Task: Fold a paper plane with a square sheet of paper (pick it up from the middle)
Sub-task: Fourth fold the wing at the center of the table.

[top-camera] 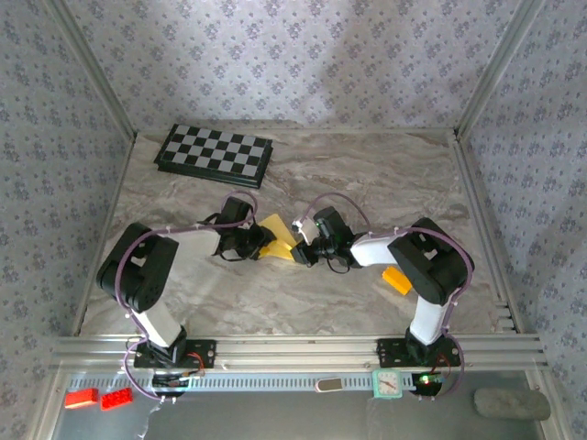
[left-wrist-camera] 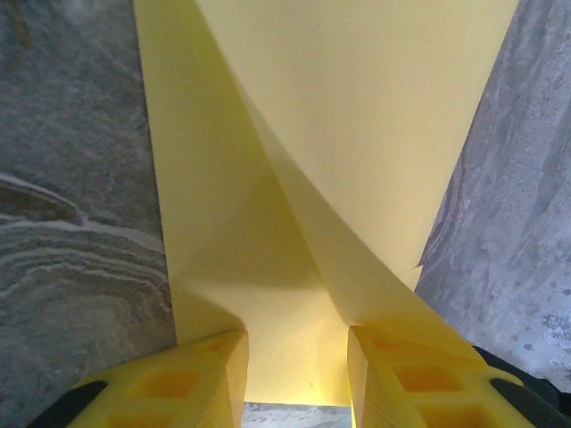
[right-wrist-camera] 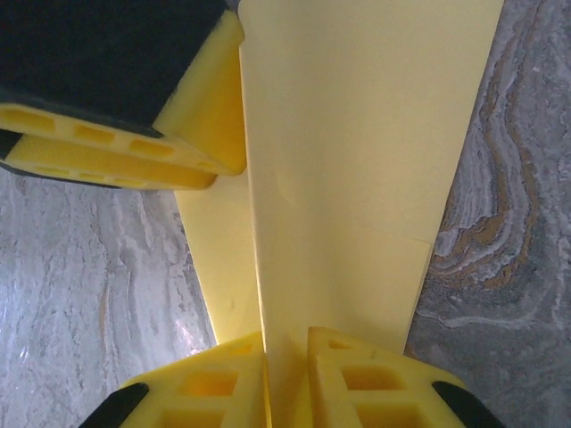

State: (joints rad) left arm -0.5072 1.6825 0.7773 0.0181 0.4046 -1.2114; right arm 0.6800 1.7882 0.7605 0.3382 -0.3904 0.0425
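Observation:
The square sheet of paper (top-camera: 278,236) is yellow, creased and partly folded, and lies mid-table between both grippers. In the left wrist view the paper (left-wrist-camera: 357,134) runs under my left gripper (left-wrist-camera: 297,374). That gripper's fingers stand apart, and a raised flap rests on the right fingertip (left-wrist-camera: 401,357). In the right wrist view a standing fold of the paper (right-wrist-camera: 357,160) rises in the narrow gap of my right gripper (right-wrist-camera: 287,374). The fold leans on the left fingertip (right-wrist-camera: 223,374), clear of the other. From above, my left gripper (top-camera: 261,246) and right gripper (top-camera: 298,249) face each other.
A folded checkerboard (top-camera: 214,154) lies at the back left of the marble table (top-camera: 385,174). A small orange-yellow block (top-camera: 396,280) sits by the right arm. The left gripper's yellow finger (right-wrist-camera: 134,152) shows close at the top left of the right wrist view.

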